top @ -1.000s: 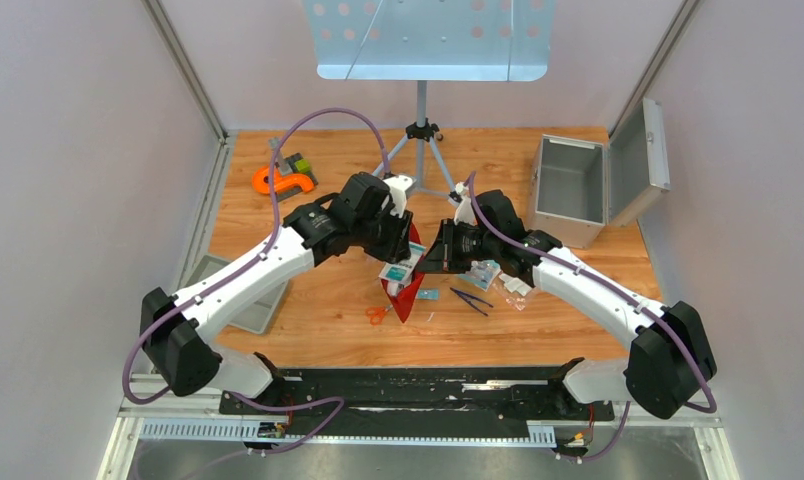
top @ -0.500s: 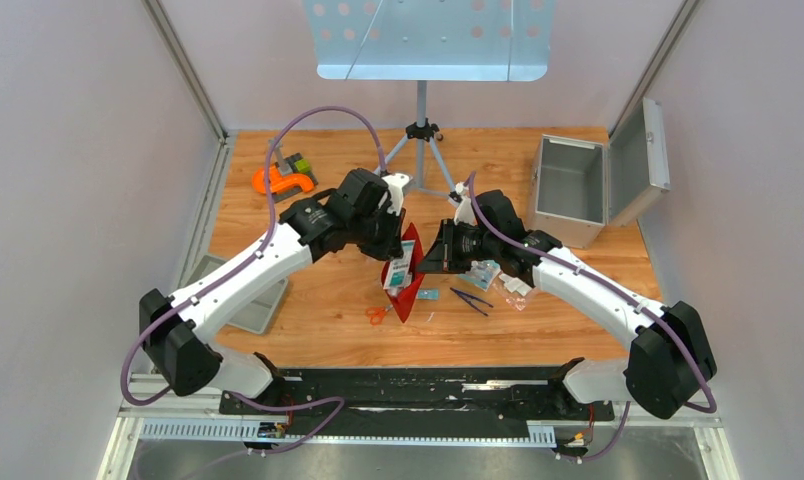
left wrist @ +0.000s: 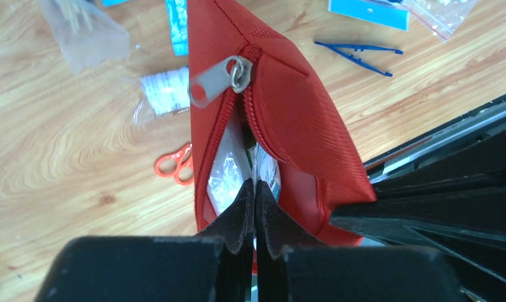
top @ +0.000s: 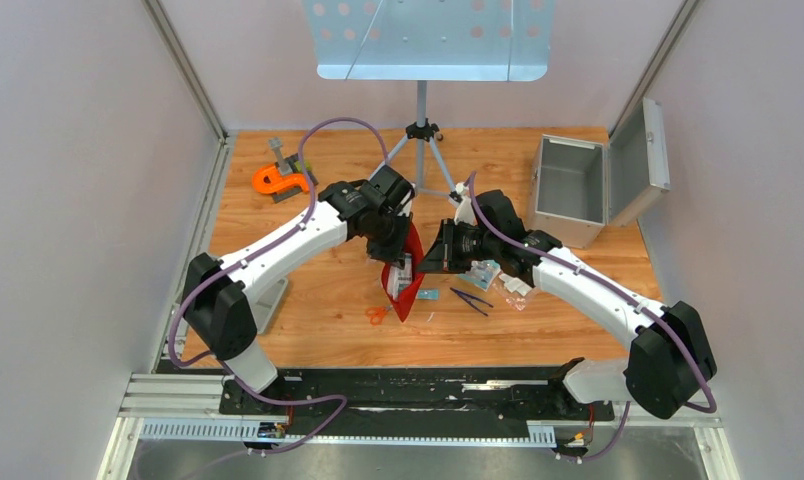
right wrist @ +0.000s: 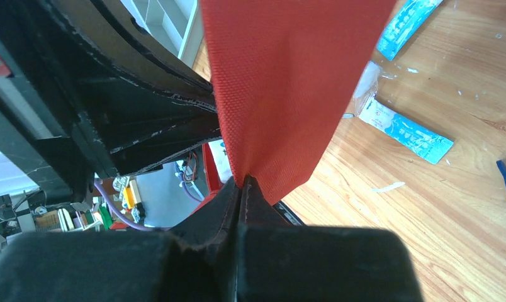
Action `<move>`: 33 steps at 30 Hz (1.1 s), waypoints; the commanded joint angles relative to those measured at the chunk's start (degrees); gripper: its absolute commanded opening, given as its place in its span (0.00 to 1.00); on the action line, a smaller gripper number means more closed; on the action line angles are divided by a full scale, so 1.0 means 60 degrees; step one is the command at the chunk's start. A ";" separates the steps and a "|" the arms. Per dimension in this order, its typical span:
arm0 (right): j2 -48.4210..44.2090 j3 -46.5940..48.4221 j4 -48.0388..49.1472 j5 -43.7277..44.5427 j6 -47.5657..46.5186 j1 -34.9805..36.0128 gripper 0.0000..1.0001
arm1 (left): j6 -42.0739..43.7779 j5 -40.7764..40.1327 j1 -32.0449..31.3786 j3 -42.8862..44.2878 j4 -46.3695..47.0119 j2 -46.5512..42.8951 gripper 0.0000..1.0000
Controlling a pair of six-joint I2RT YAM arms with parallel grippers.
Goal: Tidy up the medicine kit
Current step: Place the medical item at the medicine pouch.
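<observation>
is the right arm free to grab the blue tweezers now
Probably not yet: the right gripper is shut on the red pouch, holding it up. The blue tweezers lie uncovered on the table close by, so letting go should free the way.

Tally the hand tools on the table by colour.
Orange: 2 (scissors, clamp)
Blue: 1 (tweezers)
Total: 3
</observation>
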 commanded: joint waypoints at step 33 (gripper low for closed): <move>0.0049 0.0295 0.0591 -0.0158 0.0074 -0.0022 0.00 | -0.0200 -0.0211 -0.0172 -0.0333 -0.0228 -0.1706 0.32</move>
